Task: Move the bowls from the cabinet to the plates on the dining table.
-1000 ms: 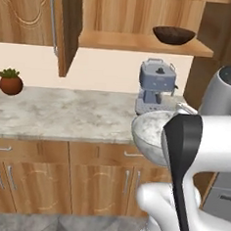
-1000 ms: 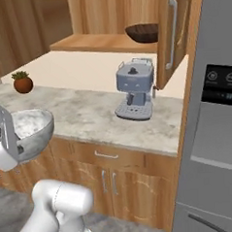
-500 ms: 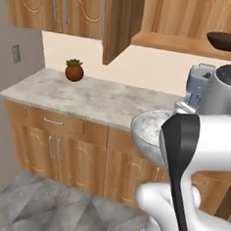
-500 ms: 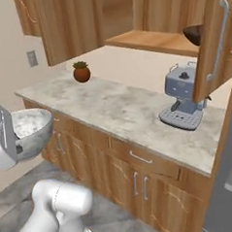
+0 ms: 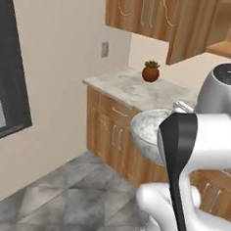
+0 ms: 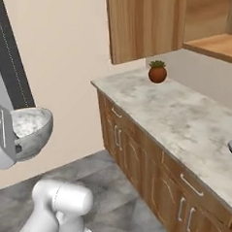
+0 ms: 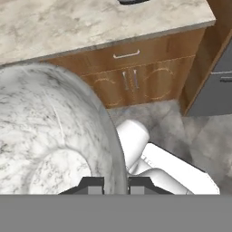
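Note:
A pale grey-white marbled bowl (image 5: 146,131) (image 6: 29,125) hangs in the air in front of the robot, level with the counter top. My gripper (image 7: 116,186) is shut on the bowl's (image 7: 50,136) rim, one finger inside and one outside. The wooden wall cabinet (image 5: 145,12) (image 6: 146,23) hangs above the counter, with silver bar handles on its closed doors and an open shelf (image 6: 215,44) at its right end. The plates and the dining table are out of view.
A marble counter (image 5: 132,89) (image 6: 186,118) on low wooden drawer cabinets carries a small potted plant (image 5: 151,72) (image 6: 157,72). A dark frame (image 5: 7,79) stands on the beige wall to the left. Grey tiled floor (image 5: 72,192) lies open between wall and counter.
The whole picture has swung: the base has turned left, so counter and cabinet slide right and the wall comes into view. The marbled bowl stays in the gripper.

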Controlling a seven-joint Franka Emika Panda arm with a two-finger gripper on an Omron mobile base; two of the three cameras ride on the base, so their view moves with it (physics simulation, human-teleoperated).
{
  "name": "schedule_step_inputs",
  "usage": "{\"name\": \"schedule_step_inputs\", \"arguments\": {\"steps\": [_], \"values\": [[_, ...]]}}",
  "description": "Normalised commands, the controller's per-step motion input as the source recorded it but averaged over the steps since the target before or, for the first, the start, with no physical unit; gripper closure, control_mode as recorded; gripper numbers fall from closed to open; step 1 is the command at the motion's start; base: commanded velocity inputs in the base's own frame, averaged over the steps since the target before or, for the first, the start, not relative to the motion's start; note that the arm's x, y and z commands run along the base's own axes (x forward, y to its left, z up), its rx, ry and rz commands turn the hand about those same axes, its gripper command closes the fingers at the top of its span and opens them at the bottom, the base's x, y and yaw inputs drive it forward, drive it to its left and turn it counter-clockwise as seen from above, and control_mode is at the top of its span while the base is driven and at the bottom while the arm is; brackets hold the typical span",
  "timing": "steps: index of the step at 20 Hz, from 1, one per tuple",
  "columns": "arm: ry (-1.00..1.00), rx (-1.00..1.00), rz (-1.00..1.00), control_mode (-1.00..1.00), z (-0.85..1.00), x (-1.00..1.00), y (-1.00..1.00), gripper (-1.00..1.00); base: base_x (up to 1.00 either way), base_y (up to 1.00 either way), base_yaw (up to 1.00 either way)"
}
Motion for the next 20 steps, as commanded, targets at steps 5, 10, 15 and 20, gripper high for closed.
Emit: {"name": "schedule_step_inputs", "arguments": {"steps": [5,10,15,20], "values": [[0.00,0.00,0.00,1.00,0.00,0.00,0.00,1.00,-0.23,0.00,0.79],[0.00,0.00,0.00,1.00,0.00,0.00,0.00,1.00,-0.01,0.00,0.79],[0.00,0.00,0.00,1.00,0.00,0.00,0.00,1.00,0.09,0.00,0.76],[0.00,0.00,0.00,1.00,0.00,0.00,0.00,1.00,0.25,0.00,0.76]]}}
